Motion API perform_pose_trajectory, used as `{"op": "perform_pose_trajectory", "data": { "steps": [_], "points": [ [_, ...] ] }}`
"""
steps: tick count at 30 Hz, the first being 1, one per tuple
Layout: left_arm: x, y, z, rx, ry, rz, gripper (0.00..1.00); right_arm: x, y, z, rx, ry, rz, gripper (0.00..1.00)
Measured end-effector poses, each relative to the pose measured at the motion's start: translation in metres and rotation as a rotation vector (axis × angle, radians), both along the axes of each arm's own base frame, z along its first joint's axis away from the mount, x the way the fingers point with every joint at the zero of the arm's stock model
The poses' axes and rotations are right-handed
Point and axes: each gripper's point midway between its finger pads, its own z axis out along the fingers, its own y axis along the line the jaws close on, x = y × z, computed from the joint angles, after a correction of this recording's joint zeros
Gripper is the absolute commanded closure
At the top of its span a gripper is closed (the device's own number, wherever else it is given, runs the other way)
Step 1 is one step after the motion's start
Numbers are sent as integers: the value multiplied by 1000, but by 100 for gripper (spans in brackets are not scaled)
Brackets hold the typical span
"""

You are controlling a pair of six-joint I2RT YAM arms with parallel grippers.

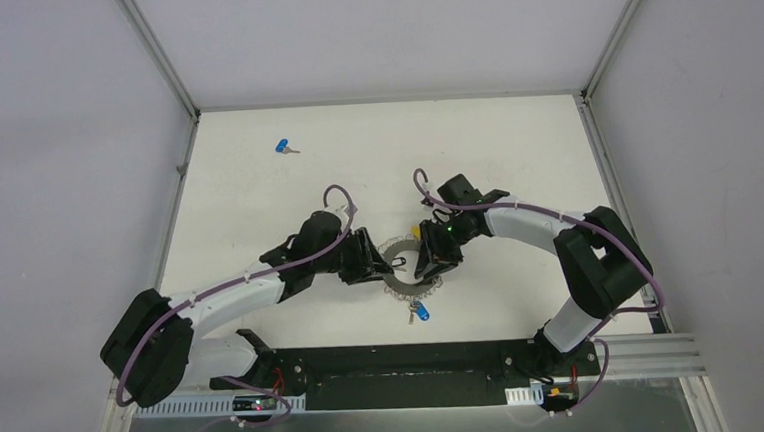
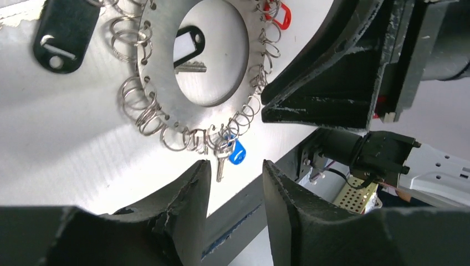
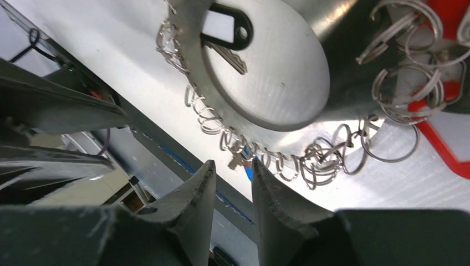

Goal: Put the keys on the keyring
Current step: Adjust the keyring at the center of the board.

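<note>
Centrally, keyring point(image 2: 158, 72) lies between left tool point(image 2: 235, 166) and right tool point(image 3: 231, 165).

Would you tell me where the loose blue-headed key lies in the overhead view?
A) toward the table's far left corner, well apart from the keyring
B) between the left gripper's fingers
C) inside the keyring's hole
A: the blue-headed key lies alone on the table toward its far left corner, apart from the keyring.
</note>
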Motion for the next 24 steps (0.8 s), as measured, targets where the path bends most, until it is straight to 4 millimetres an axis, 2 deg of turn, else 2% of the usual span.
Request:
{"op": "perform_pose_trajectory", "data": {
  "steps": [4,10,18,24],
  "points": [
    [-7,11,3,3,-19,16,59,-7,-5,-4,-35,3,25,67],
    [-25,19,-27,47,74,25,60,-14,-2,-5,-43,5,50,67],
    [-48,-7,-53,113,153,-8,62,-13,-1,-4,-37,0,47,67],
    [-51,-30,-59,134,157,20,64,-12,-1,-4,-36,-2,47,67]
  ]
}}
